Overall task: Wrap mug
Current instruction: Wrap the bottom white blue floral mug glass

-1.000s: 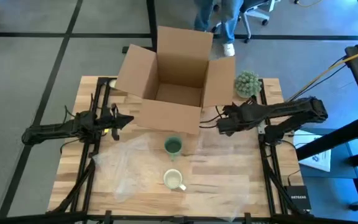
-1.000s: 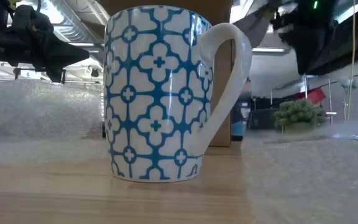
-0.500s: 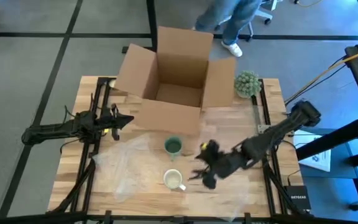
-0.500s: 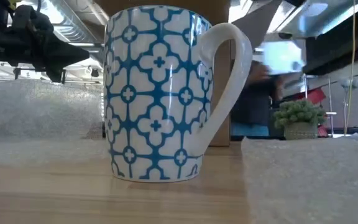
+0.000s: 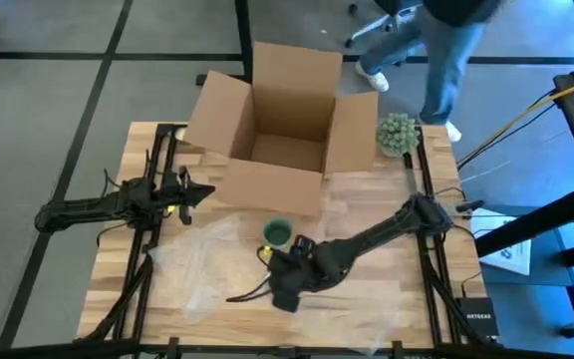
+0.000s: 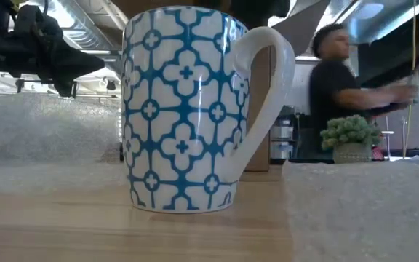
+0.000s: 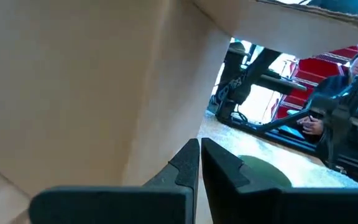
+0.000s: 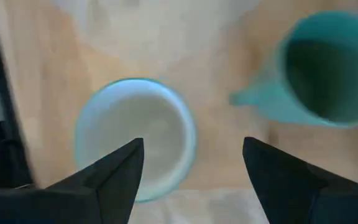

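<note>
A white mug with a blue flower pattern [image 6: 188,109] stands upright on the wooden table; in the right wrist view its pale inside and blue rim [image 8: 135,137] show from above. My right gripper [image 8: 191,165] hangs open over it, one finger over the rim and the other beyond it toward a green mug [image 8: 328,74]. In the high view the right gripper [image 5: 281,287] hides the patterned mug, with the green mug [image 5: 277,232] just behind. A sheet of bubble wrap [image 5: 197,264] lies flat at the table's left. My left gripper [image 5: 203,189] waits shut near the box.
An open cardboard box [image 5: 277,120] stands at the far middle of the table, and a small green plant [image 5: 397,133] sits at the far right. More bubble wrap [image 6: 362,204] lies right of the mug. A person [image 5: 446,50] walks behind the table.
My right gripper has swung from beside the box at the far right toward the table's near edge and left, ending above the patterned mug. Both mugs have stayed in place. The person behind the table has walked to the right.
</note>
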Available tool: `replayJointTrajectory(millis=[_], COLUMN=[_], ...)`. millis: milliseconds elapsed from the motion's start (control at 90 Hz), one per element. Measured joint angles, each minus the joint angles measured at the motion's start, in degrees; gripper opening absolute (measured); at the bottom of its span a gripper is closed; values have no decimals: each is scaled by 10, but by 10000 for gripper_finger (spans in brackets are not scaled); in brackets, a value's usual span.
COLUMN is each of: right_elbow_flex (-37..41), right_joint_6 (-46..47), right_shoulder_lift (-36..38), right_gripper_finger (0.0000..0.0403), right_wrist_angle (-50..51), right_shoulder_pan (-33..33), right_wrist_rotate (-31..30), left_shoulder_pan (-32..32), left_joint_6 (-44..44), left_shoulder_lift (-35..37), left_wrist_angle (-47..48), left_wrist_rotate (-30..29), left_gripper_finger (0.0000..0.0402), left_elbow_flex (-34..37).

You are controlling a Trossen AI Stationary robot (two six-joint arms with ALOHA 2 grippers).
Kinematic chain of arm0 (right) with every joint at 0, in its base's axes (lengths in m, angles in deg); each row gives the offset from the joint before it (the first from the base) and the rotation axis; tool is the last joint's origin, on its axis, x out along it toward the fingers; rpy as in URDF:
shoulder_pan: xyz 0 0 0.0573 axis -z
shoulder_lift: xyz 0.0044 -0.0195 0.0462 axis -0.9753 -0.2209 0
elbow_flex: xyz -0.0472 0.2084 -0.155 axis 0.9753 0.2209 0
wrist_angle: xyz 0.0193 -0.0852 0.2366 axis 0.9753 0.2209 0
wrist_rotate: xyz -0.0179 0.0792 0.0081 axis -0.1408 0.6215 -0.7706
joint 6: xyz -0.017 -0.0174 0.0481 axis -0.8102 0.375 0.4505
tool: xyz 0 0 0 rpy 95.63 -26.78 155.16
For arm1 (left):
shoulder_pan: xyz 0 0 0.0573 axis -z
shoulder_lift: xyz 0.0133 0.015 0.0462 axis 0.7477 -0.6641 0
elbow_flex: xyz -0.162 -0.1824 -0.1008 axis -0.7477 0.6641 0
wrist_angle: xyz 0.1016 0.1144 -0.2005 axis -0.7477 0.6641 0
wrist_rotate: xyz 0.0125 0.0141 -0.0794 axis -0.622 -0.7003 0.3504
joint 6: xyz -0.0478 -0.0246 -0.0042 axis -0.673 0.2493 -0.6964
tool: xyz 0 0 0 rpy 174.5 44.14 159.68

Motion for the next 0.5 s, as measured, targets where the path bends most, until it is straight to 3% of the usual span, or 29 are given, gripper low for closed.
replayJointTrajectory(millis=[311, 500], right_elbow_flex=[0, 1], right_joint_6=[15, -41], right_shoulder_lift=[-62, -80], right_gripper_finger=[182, 117], right_wrist_angle=[-8, -6], right_shoulder_pan=[18, 22], right_wrist_rotate=[29, 44], left_shoulder_pan=[0, 0], left_joint_6=[-7, 0], left_shoulder_lift=[0, 0], left_wrist_angle=[0, 0], left_wrist_rotate=[0, 0], left_gripper_finger=[0, 0], left_elbow_flex=[0, 0])
